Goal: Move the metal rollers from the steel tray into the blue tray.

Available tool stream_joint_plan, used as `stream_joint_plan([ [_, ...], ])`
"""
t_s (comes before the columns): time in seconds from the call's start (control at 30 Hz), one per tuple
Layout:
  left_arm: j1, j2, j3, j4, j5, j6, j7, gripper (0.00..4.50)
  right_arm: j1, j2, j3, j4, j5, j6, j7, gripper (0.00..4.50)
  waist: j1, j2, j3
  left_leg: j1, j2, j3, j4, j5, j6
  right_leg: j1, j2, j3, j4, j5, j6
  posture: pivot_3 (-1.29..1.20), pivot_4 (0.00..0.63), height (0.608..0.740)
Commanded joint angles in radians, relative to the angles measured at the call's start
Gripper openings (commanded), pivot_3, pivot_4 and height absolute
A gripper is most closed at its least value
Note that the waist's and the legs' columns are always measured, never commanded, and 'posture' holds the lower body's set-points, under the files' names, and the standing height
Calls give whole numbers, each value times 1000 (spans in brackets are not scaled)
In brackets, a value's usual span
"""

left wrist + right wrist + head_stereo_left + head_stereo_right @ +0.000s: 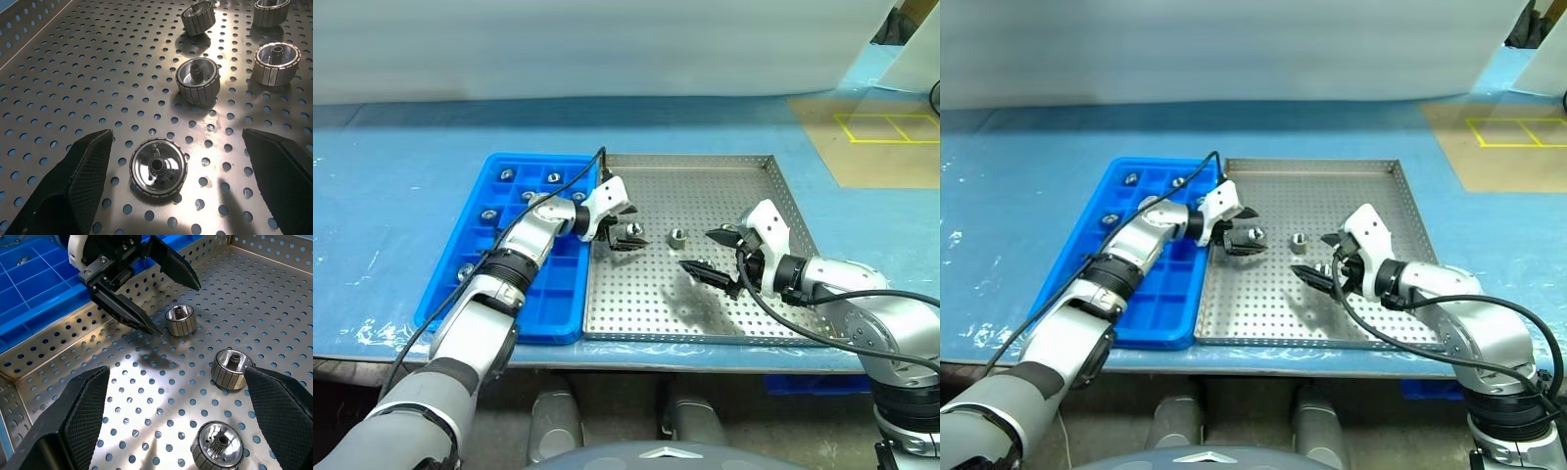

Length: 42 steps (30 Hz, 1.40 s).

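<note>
The steel tray (690,159) sits mid-table with the blue tray (548,294) against its left side. My left gripper (626,228) hangs open at the steel tray's left edge, its fingers (83,171) either side of one metal roller (157,167) without touching it. Several more rollers (197,81) lie beyond it, one at the tray's middle (677,237). My right gripper (695,249) is open over the tray's right half, holding nothing, with two rollers (232,368) lying near its fingers (83,411). Several rollers (507,174) lie in the blue tray's compartments.
The trays lie on a blue table covered in clear film. A brown table patch with yellow tape lines (886,127) is at the far right. A black cable (558,191) runs along my left arm over the blue tray.
</note>
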<state>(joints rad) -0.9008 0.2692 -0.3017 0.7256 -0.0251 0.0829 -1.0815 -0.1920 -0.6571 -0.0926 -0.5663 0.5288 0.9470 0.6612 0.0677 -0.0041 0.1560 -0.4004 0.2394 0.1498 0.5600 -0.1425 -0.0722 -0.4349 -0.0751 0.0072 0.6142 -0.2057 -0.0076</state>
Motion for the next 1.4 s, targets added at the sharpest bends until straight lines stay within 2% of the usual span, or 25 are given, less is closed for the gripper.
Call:
stream_joint_plan([
  [0.03, -43, 5, -9, 38, 33, -39, -24, 4287, 4, -8, -30, -47, 24, -7, -13, 4500, -1, 0, 0, 1, 0, 0, 0, 0, 0, 1, 0, 0, 0, 0, 0, -265, 150, 740],
  [0.1, -57, 5, -13, 59, 49, -49, -28, 3827, 7, -8, -30, -48, 28, -9, -17, 4500, -1, 0, 0, 2, 0, 0, 0, 0, 0, 1, 0, 0, 0, 0, 0, -265, 150, 740],
  [0.43, -133, -15, -58, 189, 168, -160, -14, 227, 1, -4, -21, -48, 45, -20, -36, 4500, -2, 0, 0, 2, 0, 0, 0, 0, 0, 1, 0, 1, -1, 0, 0, -269, 150, 740],
  [0.47, -140, -17, -62, 203, 177, -175, -15, 49, 1, -4, -21, -48, 46, -20, -37, 4500, -2, 0, 0, 2, 0, 0, 0, 0, 0, 2, 0, 1, -1, 0, 0, -273, 150, 740],
  [0.7, -187, -45, -20, 262, 163, -207, -6, 49, 5, -5, -20, -48, 44, -22, -44, 4500, -2, 0, 0, 3, 0, 0, 0, 0, 1, 4, 0, 0, -2, 0, 0, -279, 150, 740],
  [0.73, -192, -45, -19, 270, 165, -212, -3, 616, 5, -5, -19, -47, 42, -24, -44, 4500, -2, 0, 0, 3, 0, 0, 0, 0, 1, 4, 0, 1, -2, 0, 0, -279, 150, 740],
  [0.83, -207, -48, -12, 292, 167, -217, 6, 1465, 6, -6, -18, -44, 41, -27, -45, 4500, -2, 0, 0, 3, 0, 0, -1, -1, 1, 4, 0, 0, -3, 0, 0, -280, 150, 740],
  [0.97, -220, -54, -9, 308, 173, -217, 9, 2890, 7, -6, -15, -40, 38, -33, -47, 4500, -2, 0, 0, 2, 0, 0, -3, -1, 1, 4, 0, 0, -5, 0, 0, -279, 150, 740],
  [1.4, -216, -68, -30, 331, 215, -207, -55, 2890, 11, -1, -12, -43, 36, -48, -55, 4500, -2, 0, 0, 3, 0, 1, -5, -1, 2, 4, 0, -1, -7, 0, 0, -284, 150, 740],
])
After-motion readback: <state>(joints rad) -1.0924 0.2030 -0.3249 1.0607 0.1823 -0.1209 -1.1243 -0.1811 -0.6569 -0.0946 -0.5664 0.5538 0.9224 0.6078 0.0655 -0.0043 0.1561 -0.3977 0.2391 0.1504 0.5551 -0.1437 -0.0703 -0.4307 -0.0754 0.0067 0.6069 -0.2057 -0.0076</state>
